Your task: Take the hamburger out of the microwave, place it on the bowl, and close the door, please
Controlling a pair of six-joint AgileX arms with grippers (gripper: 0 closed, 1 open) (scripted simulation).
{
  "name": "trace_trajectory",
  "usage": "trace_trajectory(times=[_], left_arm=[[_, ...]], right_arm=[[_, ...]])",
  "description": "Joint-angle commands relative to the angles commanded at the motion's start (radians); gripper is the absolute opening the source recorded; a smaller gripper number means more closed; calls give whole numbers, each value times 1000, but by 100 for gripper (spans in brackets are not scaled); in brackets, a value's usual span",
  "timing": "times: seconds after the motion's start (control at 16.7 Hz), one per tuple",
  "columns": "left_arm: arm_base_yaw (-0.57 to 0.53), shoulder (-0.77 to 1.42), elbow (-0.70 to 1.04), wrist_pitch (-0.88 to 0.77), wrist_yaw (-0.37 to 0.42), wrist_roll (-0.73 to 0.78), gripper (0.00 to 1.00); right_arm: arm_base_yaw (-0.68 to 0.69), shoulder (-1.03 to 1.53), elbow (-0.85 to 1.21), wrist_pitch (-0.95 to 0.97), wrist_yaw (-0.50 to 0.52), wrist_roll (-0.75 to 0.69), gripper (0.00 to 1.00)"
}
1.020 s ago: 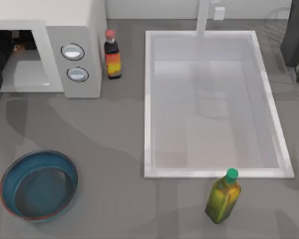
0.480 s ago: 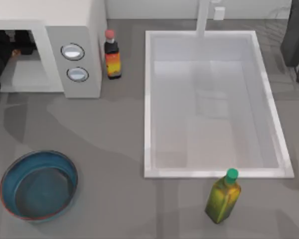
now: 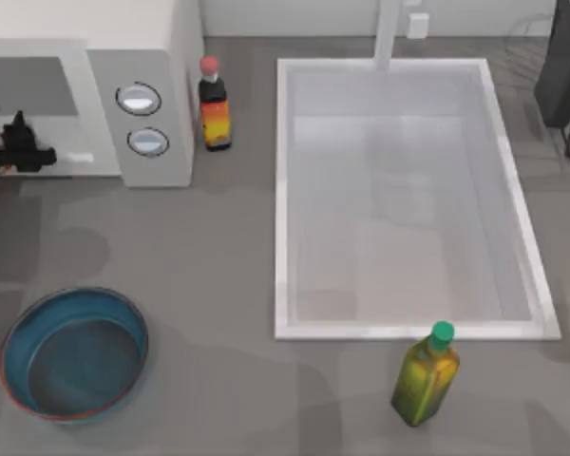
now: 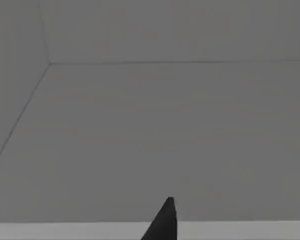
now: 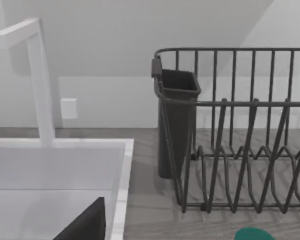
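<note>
Microwave (image 3: 142, 95) front: left hand (image 3: 24, 152) at opening, grip state unclear; bowl (image 3: 74, 353) empty.

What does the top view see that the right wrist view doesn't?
Top view: the white-grey boxy microwave, the left gripper at its front, the round blue-teal bowl, a dark red-capped sauce bottle. Right wrist view: the dark cutlery cup on the black wire dish rack. Both: the white sink basin, white faucet, the green bottle cap.

Even, soft light; faint blotchy shadows on table (image 3: 218, 247); no glare.
</note>
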Motion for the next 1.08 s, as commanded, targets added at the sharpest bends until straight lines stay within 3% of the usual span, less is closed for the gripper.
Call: trace_trajectory(times=[0.24, 0.42, 0.78, 1.08], left_arm=[[23, -91, -238, 153, 21, 5, 0], [31, -125, -308, 207, 29, 7, 0], [25, -137, -305, 195, 27, 9, 0], [25, -289, -306, 43, 25, 10, 0]], right_arm=[[0, 0, 0, 0, 0, 0, 100], [0, 0, 0, 0, 0, 0, 100], [0, 0, 0, 0, 0, 0, 100], [0, 0, 0, 0, 0, 0, 100]])
